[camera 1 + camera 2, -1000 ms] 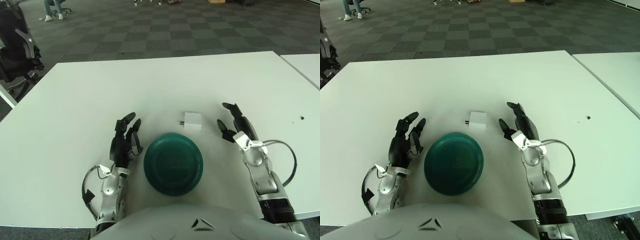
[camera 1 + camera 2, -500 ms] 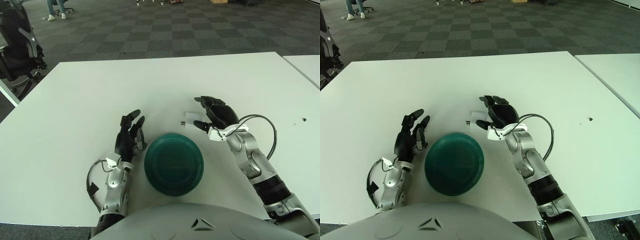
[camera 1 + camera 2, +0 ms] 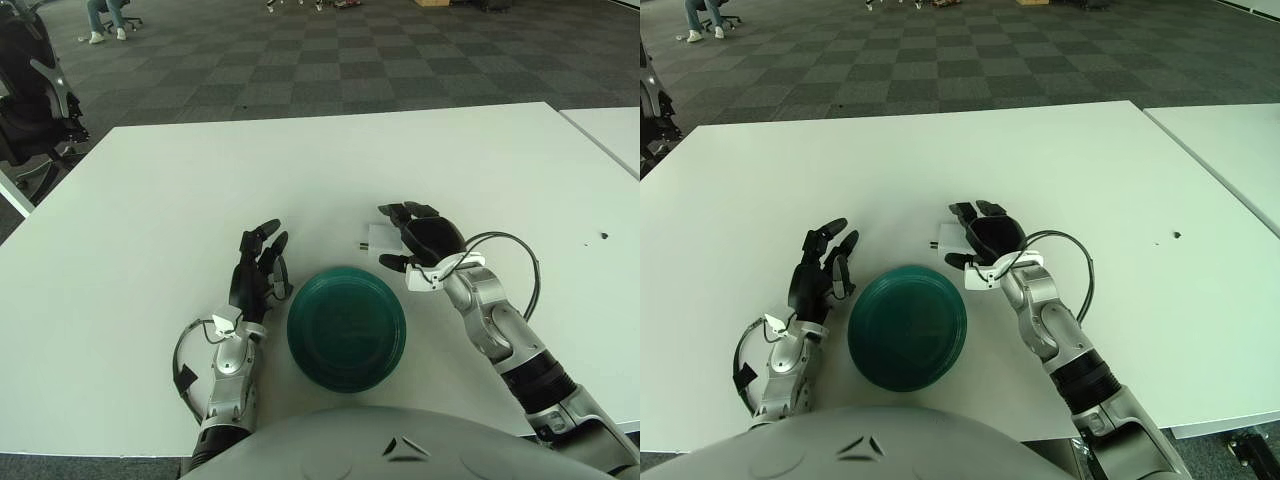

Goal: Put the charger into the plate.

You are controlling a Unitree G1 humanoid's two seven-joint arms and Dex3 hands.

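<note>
The right hand point(image 3: 418, 240) was over the white charger point(image 3: 381, 240), fingers still open and not clamped; the charger lay on the table point(image 3: 150, 200) just beyond the green plate point(image 3: 346, 327), prongs pointing to the robot's left. To grasp well, I judged thumb and fingers should pinch the block's opposite faces squarely before lifting. Compared with a second earlier, that hand had swung in from the right over the charger. The left hand point(image 3: 256, 277) sat left of the plate, fingers loosely spread.
</note>
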